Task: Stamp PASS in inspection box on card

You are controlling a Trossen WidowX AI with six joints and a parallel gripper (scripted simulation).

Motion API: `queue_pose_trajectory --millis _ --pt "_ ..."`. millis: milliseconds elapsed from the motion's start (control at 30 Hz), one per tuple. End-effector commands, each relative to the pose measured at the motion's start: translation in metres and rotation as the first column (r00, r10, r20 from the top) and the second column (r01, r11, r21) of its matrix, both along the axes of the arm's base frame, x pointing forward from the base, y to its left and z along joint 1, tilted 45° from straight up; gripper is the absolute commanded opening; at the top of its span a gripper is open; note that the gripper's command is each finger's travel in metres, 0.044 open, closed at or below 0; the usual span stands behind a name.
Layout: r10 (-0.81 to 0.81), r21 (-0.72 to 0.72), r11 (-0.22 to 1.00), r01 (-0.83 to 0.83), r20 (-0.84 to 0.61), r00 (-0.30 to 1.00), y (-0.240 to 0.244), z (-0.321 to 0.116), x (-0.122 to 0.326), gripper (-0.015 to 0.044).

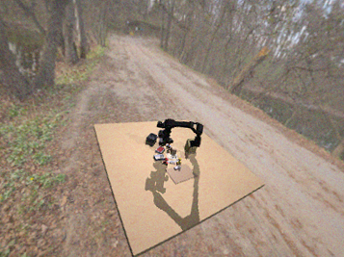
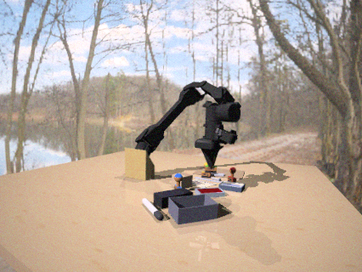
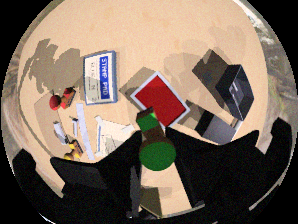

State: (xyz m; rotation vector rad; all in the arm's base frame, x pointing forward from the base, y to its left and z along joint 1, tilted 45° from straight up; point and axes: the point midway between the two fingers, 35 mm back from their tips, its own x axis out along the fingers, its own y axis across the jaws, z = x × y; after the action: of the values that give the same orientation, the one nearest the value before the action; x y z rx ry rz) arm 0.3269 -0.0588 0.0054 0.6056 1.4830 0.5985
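Note:
My gripper (image 3: pixel 153 133) (image 2: pixel 210 167) is shut on the green-knobbed stamp (image 3: pixel 157 154), whose brown handle and green-marked block show in the wrist view. I hold it off the table. Its stamping face is hidden. The open red ink pad (image 3: pixel 164 100) (image 2: pixel 211 191) lies beyond the stamp in the wrist view, partly behind its block. The white card (image 3: pixel 119 134) lies to the left of the stamp there, partly hidden by a finger. Its inspection box and any print are too unclear to tell. Whether the held stamp reads PASS does not show.
A blue-edged STAMP PAD case (image 3: pixel 100 78) (image 2: pixel 232 187) and a red-knobbed stamp (image 3: pixel 62 100) (image 2: pixel 232 173) stand near the card. A yellow-knobbed stamp (image 3: pixel 74 149) lies farther left. A blue-knobbed stamp (image 2: pixel 178 179), an open dark box (image 2: pixel 193 210) and a marker (image 2: pixel 152 209) are also there.

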Motion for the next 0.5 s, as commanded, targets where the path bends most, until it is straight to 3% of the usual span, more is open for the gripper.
queue_pose_trajectory --millis 0,467 --pt "-0.031 0.004 0.999 0.031 -0.035 0.999 0.011 0.012 -0.009 0.0" --pt "-0.15 -0.004 0.989 0.151 -0.155 0.977 0.049 0.047 -0.046 0.0"
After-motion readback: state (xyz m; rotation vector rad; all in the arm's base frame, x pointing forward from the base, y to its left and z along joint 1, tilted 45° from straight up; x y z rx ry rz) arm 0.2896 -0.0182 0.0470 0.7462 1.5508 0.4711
